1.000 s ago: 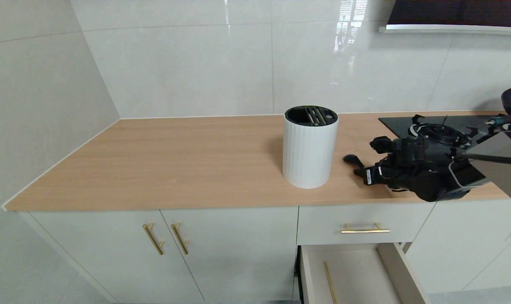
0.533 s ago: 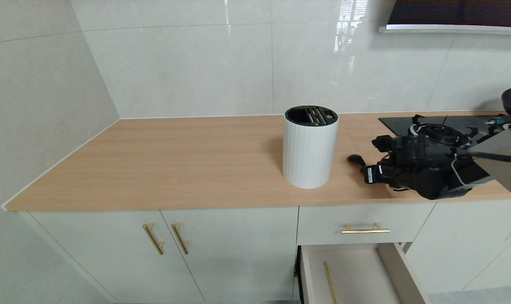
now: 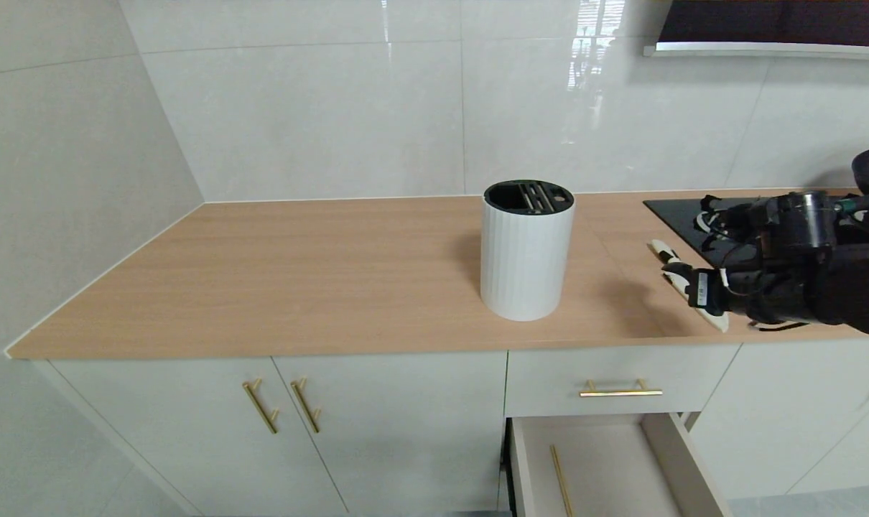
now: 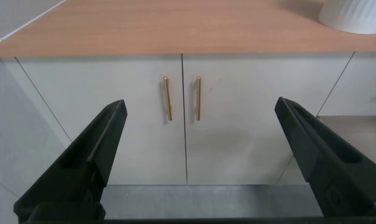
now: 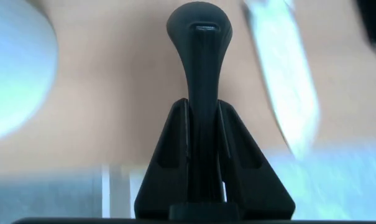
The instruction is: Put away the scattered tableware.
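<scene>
Right gripper [image 5: 202,111] clamped on black handle [image 5: 200,37], perhaps a knife's; white ribbed holder [image 3: 526,251] ahead of its fingertips.

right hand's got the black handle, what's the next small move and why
Probably carry it toward the front edge of the countertop and lower it. The right hand is shut on the black handle, low over the countertop beside the holder, and a drawer stands open below the front edge.

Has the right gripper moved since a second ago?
Yes. The right gripper, shut on a black handle, has pulled rightward away from the white utensil holder, toward the stove.
</scene>
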